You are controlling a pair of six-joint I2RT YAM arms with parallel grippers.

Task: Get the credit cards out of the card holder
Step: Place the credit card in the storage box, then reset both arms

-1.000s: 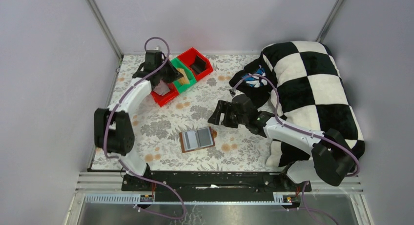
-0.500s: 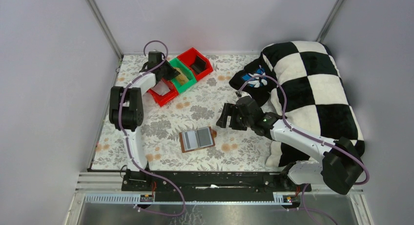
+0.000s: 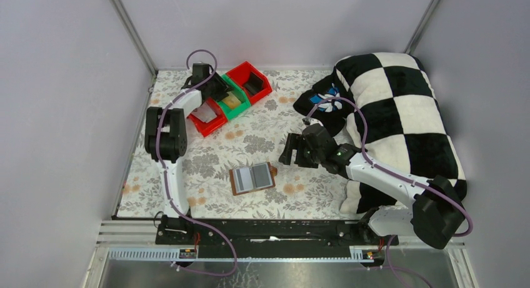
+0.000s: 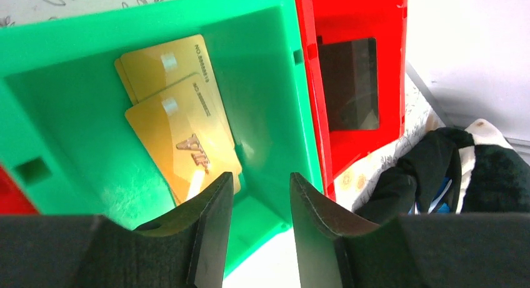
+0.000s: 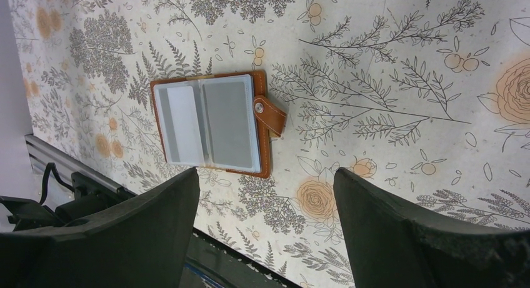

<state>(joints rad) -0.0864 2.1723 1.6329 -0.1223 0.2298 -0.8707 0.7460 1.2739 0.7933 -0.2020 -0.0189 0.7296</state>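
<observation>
While two gold cards [image 4: 178,135] lie in the green bin [image 4: 275,82], the left gripper [image 4: 259,182] is partly open and empty. The wide-open right gripper [image 5: 264,175] holds nothing over the card holder [image 5: 212,122], which lies open on the table [image 5: 375,82]; perhaps one pale card [image 5: 182,122] remains inside.

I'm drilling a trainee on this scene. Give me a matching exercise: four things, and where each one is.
1 card holder
2 gold cards
3 left gripper
4 checkered cushion

a in the green bin
b above the green bin
c lying open on the table
d at the table's right side

Pairs: 1-c; 2-a; 3-b; 4-d
</observation>
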